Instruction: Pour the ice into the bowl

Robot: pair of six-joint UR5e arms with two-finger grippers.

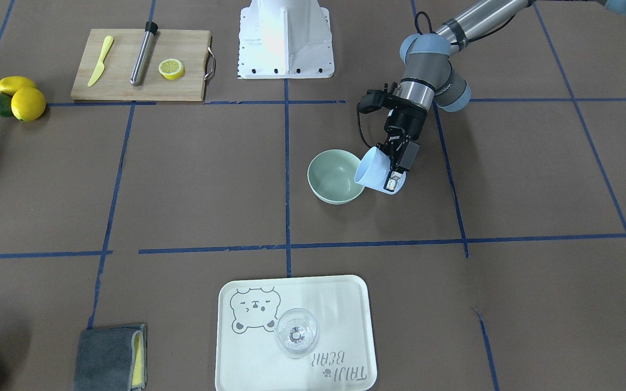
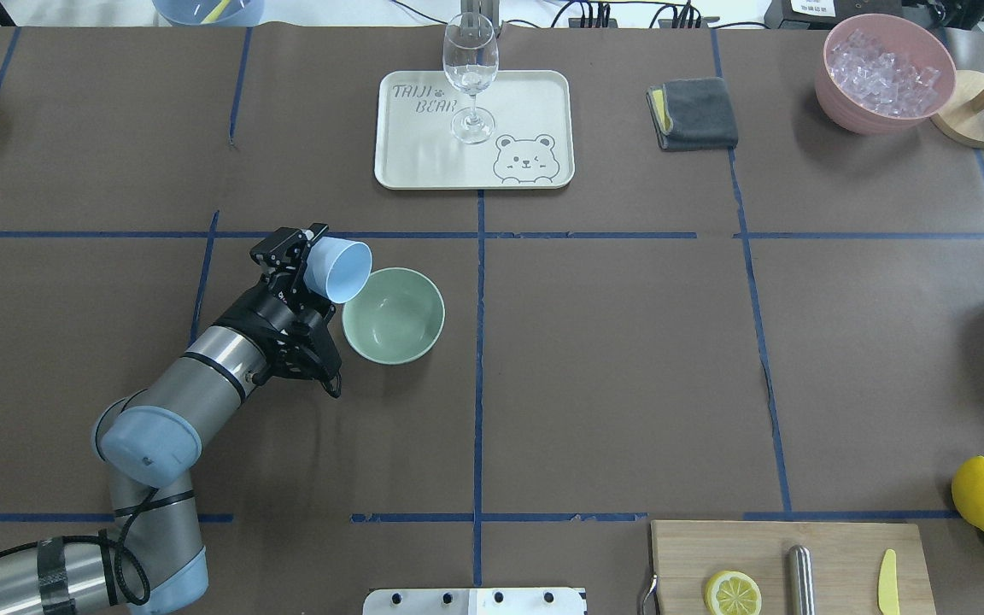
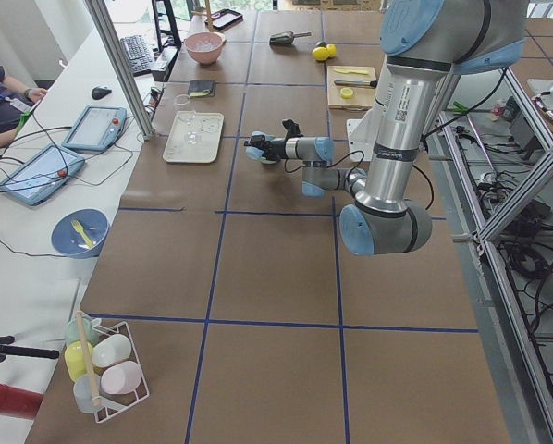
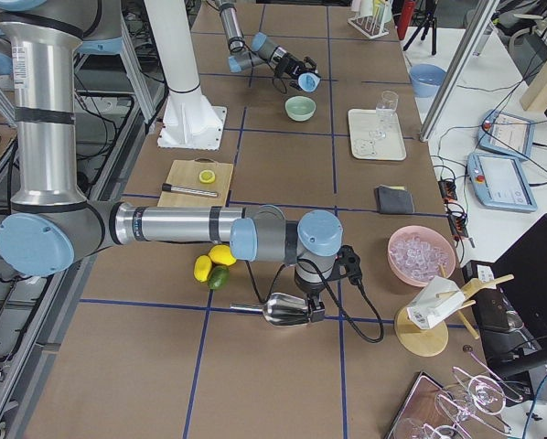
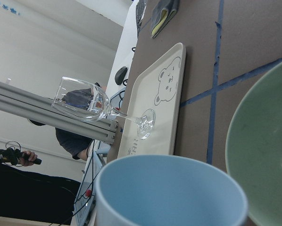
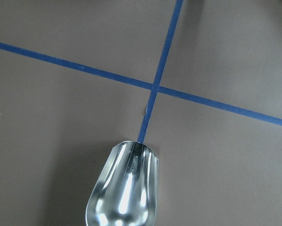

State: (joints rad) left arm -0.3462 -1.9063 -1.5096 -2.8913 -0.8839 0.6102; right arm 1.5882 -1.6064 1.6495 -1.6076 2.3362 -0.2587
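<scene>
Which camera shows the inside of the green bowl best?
Overhead exterior: the bowl shows nearly whole, interior bare. Front-facing has the blue cup overlapping its rim; left wrist catches only an edge; side views show it tiny.

Table (image 2: 629,359): brown paper cover, blue tape lines in a grid. Along the table's long side opposite the robot base runs a white bench (image 3: 18,305); two tablets (image 3: 93,127) and a mouse (image 3: 99,92) lie on it. An aluminium post (image 3: 119,69) stands between table and bench. Off the table's other long side: grey floor (image 3: 545,398), metal framing, loose cables (image 3: 526,254). The wall (image 5: 37,47) beyond the bench is pale and plain. Light even; shadows on the table soft.
</scene>
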